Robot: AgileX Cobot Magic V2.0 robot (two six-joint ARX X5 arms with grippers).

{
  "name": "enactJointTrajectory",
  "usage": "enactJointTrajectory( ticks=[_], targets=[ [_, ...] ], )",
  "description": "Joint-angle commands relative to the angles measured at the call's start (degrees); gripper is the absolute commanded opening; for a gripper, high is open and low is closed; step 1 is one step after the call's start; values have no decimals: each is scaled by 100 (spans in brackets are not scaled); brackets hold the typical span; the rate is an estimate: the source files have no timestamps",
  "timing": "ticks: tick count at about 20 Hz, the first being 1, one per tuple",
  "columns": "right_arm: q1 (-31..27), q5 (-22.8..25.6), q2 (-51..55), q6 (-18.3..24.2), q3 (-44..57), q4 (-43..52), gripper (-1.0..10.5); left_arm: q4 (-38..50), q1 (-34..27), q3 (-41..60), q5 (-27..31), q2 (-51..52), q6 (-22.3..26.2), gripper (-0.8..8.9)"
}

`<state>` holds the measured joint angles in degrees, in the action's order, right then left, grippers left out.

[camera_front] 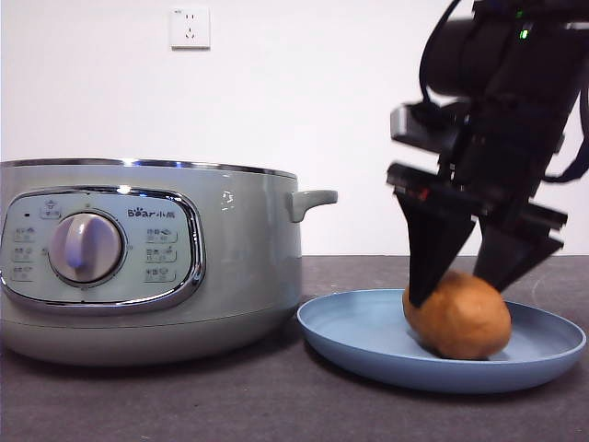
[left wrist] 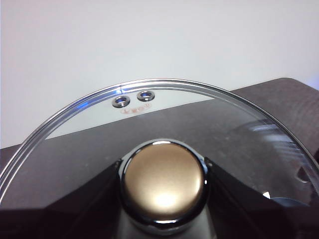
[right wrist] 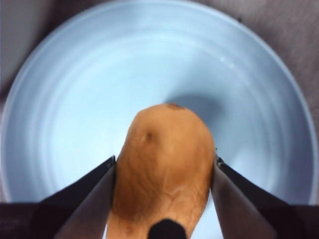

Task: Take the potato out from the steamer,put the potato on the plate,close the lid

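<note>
Right pincer (camera_front: 457,281) pinching potato (camera_front: 457,316), seated on plate (camera_front: 368,336) for release; left pincer (left wrist: 164,181) pinching lid (left wrist: 149,119) knob, steamer (camera_front: 147,258) uncovered.

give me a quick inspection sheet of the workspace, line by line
surface: dark grey table, bare where visible
steamer: round pale green electric steamer with silver dial, no lid on it
lid: round clear glass lid with chrome rim, gripped by its knob
potato: oval brown potato resting in the plate
plate: wide light-blue plate, beside the steamer
clutter: nothing seen
left hand: shut on the lid's knob, out of the front view
right hand: jaws on both sides of the potato, over the plate
cables: black cable looping by the right arm
surroundings: white wall, wall socket
</note>
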<state>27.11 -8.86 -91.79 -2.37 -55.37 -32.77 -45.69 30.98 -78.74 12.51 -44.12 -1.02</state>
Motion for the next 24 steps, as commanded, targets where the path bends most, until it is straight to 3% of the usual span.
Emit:
enactJointTrajectory(
  ticks=[1,3,6,8,17,24],
  targets=[
    [17,22,-201,11,59,2,-11,319,15,-50,-94,70,-52,-8],
    [52,15,-201,28,59,46,39,321,15,-50,-98,70,-52,-8],
    [70,24,-195,-85,59,37,348,321,15,-50,-101,70,-52,-8],
    [70,24,-195,-118,57,37,446,321,15,-50,-101,70,-52,-8],
    [70,44,90,-131,42,42,442,328,15,-50,-101,52,-52,-8],
    [68,42,1794,-282,-31,7,442,374,15,-50,-282,-417,-48,-9]
  ],
)
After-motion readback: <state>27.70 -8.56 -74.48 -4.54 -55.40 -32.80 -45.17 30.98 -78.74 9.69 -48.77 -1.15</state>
